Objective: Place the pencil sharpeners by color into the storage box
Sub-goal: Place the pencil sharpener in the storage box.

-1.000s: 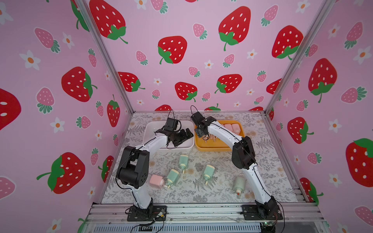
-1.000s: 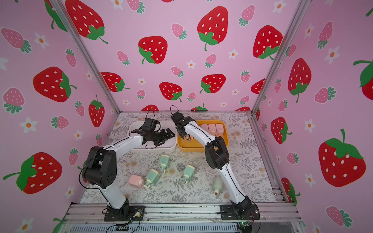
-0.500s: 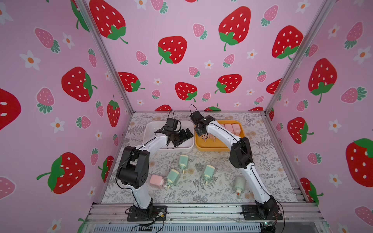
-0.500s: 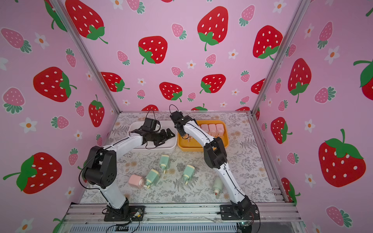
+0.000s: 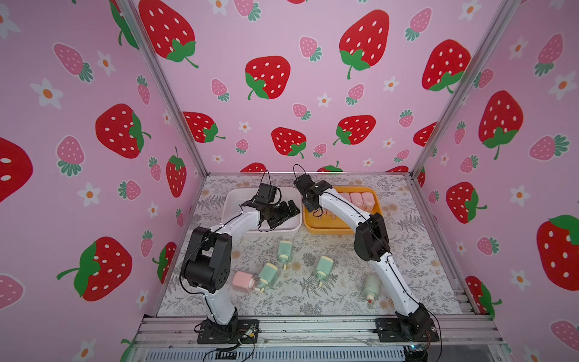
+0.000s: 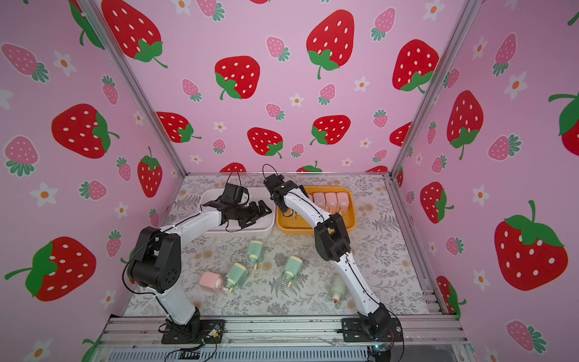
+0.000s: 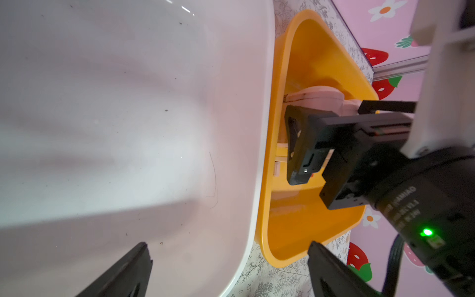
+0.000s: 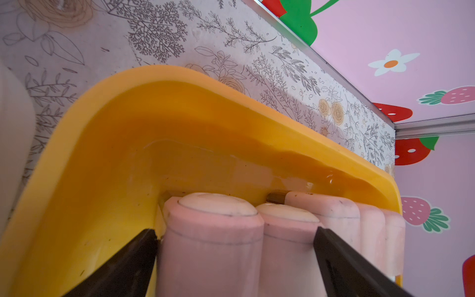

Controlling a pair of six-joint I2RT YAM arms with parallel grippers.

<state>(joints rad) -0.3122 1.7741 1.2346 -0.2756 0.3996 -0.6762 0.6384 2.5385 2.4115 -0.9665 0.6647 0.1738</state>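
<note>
- Pink sharpeners [image 8: 213,241]: five lie side by side in one row inside the yellow tray [image 8: 77,144], packed against each other. In both top views only three show past the right arm, necks toward the robot.
- Loose pink sharpener [image 5: 242,281]: on its side on the table mat [image 5: 407,250], near the left arm's elbow. Its neck end is right up against a green one.
- Green sharpeners [image 5: 284,249] [image 5: 268,275] [image 5: 324,266] [image 5: 371,286]: four, all lying down on the mat between the trays and the front rail, necks roughly toward the robot. The one furthest right sits just beside the right arm's lower link.
- Right gripper [image 8: 235,257]: down inside the yellow tray at the end next to the white tray [image 7: 128,102]. Fingers [image 8: 120,267] are spread wide and released. The two end pink sharpeners sit between them, not clamped.
- Left gripper [image 7: 228,270]: fingers spread wide, nothing held. It hangs over the white tray's side next to the yellow tray, pointing toward the right gripper.
- Trays: side by side at the back of the mat, white on the left, yellow on the right. Rims are just beside each other; can't tell if they touch.
- Strawberry-print walls [image 5: 313,47] close in three sides.
</note>
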